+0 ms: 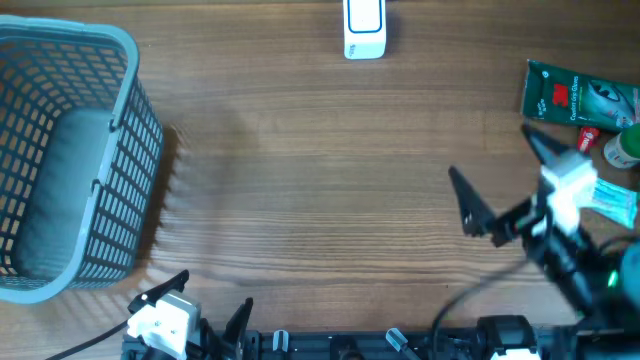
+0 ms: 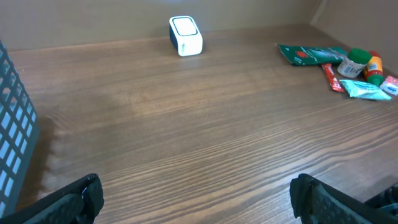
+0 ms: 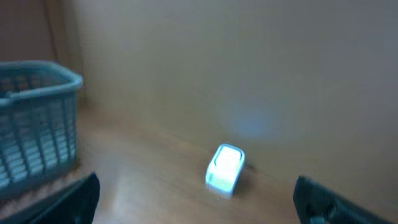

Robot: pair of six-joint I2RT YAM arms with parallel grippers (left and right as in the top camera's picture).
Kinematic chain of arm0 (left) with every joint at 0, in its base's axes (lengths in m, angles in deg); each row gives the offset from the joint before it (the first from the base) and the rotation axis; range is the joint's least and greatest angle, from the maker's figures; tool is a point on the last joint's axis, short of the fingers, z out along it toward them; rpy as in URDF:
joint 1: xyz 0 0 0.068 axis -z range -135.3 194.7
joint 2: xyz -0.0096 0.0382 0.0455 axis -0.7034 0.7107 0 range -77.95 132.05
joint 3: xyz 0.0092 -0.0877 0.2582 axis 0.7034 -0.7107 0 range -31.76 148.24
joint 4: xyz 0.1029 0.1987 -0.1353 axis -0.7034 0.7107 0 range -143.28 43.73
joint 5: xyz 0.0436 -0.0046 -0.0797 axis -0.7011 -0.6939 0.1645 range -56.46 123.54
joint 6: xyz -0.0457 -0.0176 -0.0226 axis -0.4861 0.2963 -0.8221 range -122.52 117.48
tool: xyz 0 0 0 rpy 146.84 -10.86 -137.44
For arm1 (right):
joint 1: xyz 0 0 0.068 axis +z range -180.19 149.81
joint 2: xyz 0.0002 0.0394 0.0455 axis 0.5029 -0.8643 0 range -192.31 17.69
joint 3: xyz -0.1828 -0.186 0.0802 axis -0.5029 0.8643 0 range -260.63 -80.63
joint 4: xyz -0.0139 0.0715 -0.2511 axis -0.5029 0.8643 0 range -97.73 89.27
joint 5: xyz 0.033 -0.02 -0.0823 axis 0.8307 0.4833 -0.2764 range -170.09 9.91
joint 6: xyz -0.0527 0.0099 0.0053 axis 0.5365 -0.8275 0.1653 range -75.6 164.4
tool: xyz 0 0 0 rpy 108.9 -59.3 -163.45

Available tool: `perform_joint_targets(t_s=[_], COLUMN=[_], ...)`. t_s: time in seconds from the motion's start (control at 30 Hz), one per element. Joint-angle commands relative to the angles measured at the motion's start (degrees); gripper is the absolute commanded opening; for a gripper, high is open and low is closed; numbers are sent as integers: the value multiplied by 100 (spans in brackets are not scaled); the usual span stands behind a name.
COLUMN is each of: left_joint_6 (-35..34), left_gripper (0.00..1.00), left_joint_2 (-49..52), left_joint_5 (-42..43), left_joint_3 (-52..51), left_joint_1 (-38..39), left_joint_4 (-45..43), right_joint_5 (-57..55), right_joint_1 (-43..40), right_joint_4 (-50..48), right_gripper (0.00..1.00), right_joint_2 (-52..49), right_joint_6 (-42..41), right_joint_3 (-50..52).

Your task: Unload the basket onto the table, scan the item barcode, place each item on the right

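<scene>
Left hand [image 1: 215, 290] and right hand [image 1: 489, 150] stand spread, empty. Scanner [image 3: 224, 167] appears blurred in the right wrist view; green packet [image 1: 578, 95] is cut off overhead.

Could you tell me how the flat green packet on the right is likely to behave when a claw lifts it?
The green packet lies flat and thin on the table, so it will probably droop if lifted by one edge. It looks like printed film, so it may be light and slide easily when pushed.
</scene>
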Motion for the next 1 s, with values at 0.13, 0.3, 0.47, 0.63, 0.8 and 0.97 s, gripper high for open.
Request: perform_joint_targets(t_s=[0.13, 0.3, 0.47, 0.63, 0.8, 0.97], left_joint_6=[-52, -52, -52, -52, -52, -52], left_gripper=[100, 100, 100, 100, 100, 100], left_joint_2=[-39, -39, -39, -39, -39, -39], left_joint_5=[50, 50, 50, 50, 50, 50], left_joint_3=[-4, -4, -4, -4, -4, -4], left_joint_1=[11, 11, 11, 11, 11, 11], left_joint_4=[-2, -2, -2, -2, -2, -2], right_joint_5=[-66, -164, -511, -1384, -1818, -1794], right_joint_1=[26, 26, 26, 22, 22, -76], right_joint_4=[-1784, -2433, -3067, -3740, -4260, -3475], right_gripper=[100, 100, 100, 100, 100, 100], right_joint_2=[1613, 2210, 2743, 2734, 2736, 2736], right_joint_6=[-684, -688, -734, -1311, -1239, -1110], right_joint_3=[2455, 3401, 4109, 4481, 4767, 4767])
